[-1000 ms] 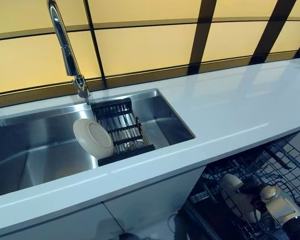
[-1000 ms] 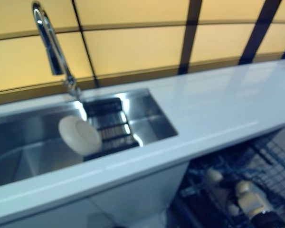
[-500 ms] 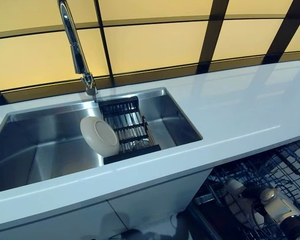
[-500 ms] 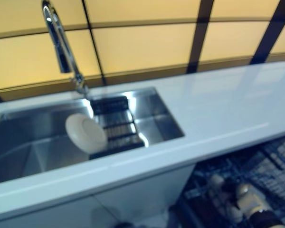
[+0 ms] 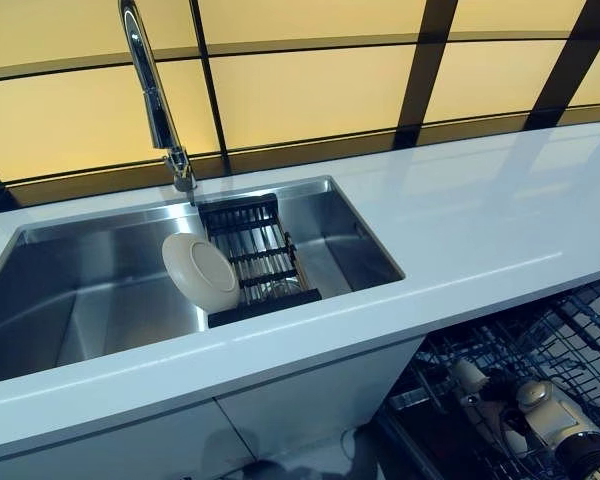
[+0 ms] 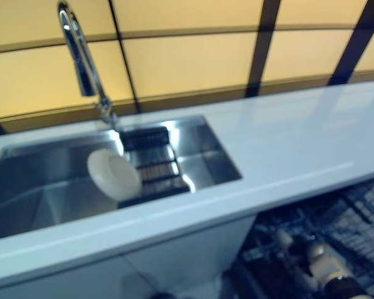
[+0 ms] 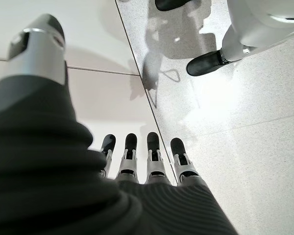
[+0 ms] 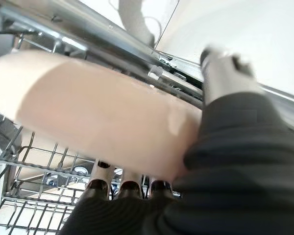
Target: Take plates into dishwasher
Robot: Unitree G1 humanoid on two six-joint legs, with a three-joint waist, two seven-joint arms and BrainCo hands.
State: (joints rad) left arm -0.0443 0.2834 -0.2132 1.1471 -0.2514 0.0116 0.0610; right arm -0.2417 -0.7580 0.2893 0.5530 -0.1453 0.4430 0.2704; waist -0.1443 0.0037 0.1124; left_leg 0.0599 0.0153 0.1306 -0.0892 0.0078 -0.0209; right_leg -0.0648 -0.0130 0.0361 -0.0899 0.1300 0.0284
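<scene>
A cream plate (image 8: pixel 98 112) lies across my right hand (image 8: pixel 225 73) in the right wrist view, with the thumb over it and the fingers curled under it. It rests in the open dishwasher rack (image 5: pixel 570 340), where my right arm (image 5: pixel 555 420) reaches down at the lower right. A second cream plate (image 5: pixel 200 272) stands on edge in the steel sink (image 5: pixel 80 290), leaning against a black drying rack (image 5: pixel 255 255). My left hand (image 7: pixel 137 161) hangs over the floor with straight fingers and holds nothing.
A tall chrome tap (image 5: pixel 150 90) rises behind the sink. The white counter (image 5: pixel 480 220) runs to the right, above the dishwasher rack. White cabinet doors (image 5: pixel 310 400) close the space under the sink.
The camera has turned a little, so the whole scene sits further right. The plate in the sink has not moved, and my right arm stays in the dishwasher rack.
</scene>
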